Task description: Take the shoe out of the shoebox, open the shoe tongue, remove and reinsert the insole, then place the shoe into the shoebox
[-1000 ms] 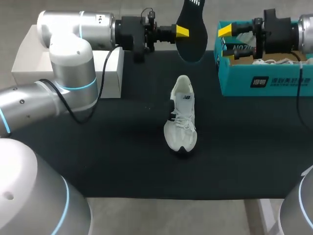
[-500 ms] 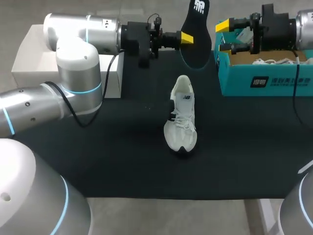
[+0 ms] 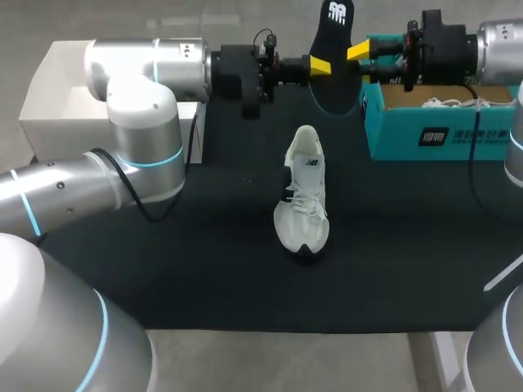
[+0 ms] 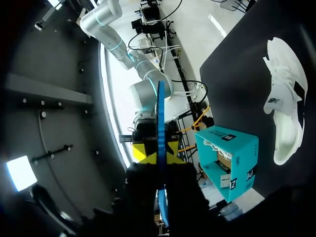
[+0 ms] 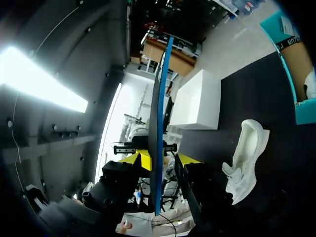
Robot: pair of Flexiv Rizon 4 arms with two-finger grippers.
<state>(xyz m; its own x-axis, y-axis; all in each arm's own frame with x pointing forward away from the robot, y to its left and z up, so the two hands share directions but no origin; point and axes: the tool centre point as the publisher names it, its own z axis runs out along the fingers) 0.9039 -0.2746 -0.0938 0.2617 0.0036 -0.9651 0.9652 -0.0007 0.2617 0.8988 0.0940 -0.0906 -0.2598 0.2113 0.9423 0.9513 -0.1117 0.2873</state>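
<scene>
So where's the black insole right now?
In the head view, the black insole is up in the air at the far side of the table, gripped by the left claw, beside the teal shoebox.

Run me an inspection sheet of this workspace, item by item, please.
Surface: black mat covering the table.
Job's things: white shoe lying on the mat, apart from the teal shoebox; black insole held upright in the air.
Clutter: white box beside the mat's left edge.
Tools: left tool shut on the insole; right tool open, close beside the insole.
Cables: black cable along the left arm, second cable by the right arm.
Surroundings: grey floor around the table, lab equipment beyond.
</scene>
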